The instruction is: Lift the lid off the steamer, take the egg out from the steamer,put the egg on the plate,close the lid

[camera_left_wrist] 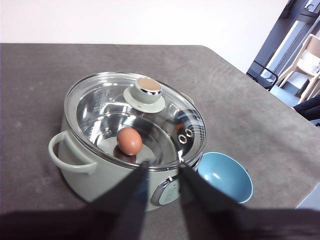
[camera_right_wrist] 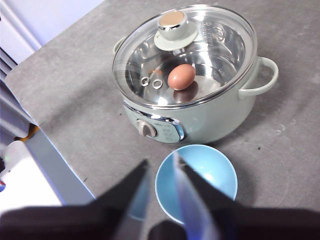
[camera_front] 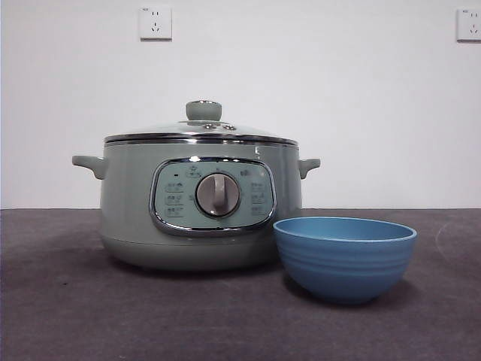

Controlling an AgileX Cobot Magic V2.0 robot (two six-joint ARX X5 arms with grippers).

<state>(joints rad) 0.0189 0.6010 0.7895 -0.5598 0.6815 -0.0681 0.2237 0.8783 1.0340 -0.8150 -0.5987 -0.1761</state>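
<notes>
While both our arms wait above the table, the left gripper point(camera_left_wrist: 161, 172) hangs with jaws parted over the near rim of the steamer point(camera_front: 135, 218), and the right gripper point(camera_right_wrist: 161, 175), also parted, hovers over the empty plate point(camera_front: 344, 259). Just beside the plate, the steamer has its lid point(camera_left_wrist: 107, 100) closed. Through the glass we see the egg point(camera_left_wrist: 129, 141) on the steel floor. Panel symbols are too small to read

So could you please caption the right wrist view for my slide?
Open right gripper above the empty plate; egg inside the lidded steamer.
</notes>
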